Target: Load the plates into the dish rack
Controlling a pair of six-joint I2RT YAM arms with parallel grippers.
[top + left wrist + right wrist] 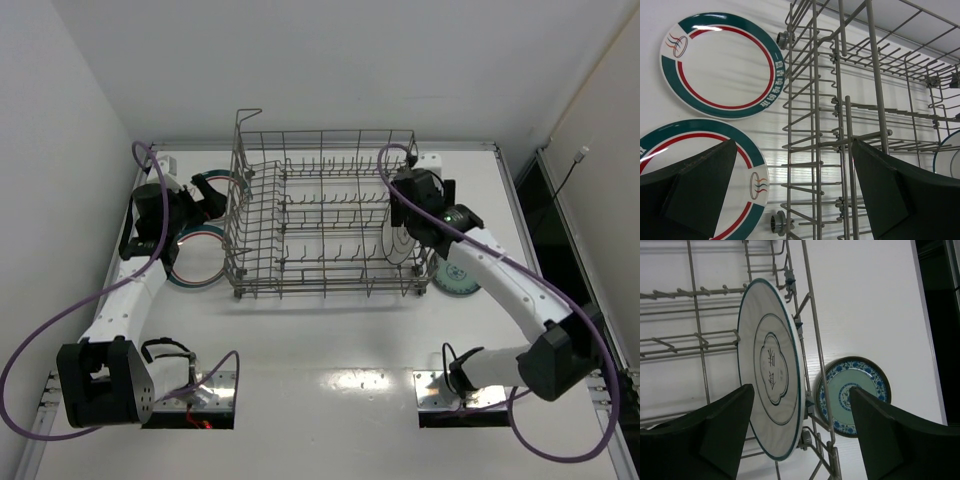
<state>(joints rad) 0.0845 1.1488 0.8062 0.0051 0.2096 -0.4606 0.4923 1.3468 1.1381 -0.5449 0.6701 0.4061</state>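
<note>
The grey wire dish rack (pixel 320 210) stands mid-table. The white plate with grey rings (pixel 772 370) stands on edge between tines at the rack's right end (pixel 398 245). My right gripper (pixel 800 440) is open and empty just above it (pixel 408 222). The small teal-blue patterned plate (pixel 855 395) lies flat on the table outside the rack's right wall (pixel 458 283). Two white plates with teal-and-red rims lie flat left of the rack, one farther (pixel 722 65) and one nearer (pixel 700 170). My left gripper (pixel 795 195) is open and empty above the nearer plate's edge and the rack's left wall (pixel 207 188).
The rack's taller wire loop (pixel 248 118) rises at its far left corner. White walls close in the table on the left and back. A dark gap (pixel 560 230) runs along the table's right edge. Purple cables hang off both arms.
</note>
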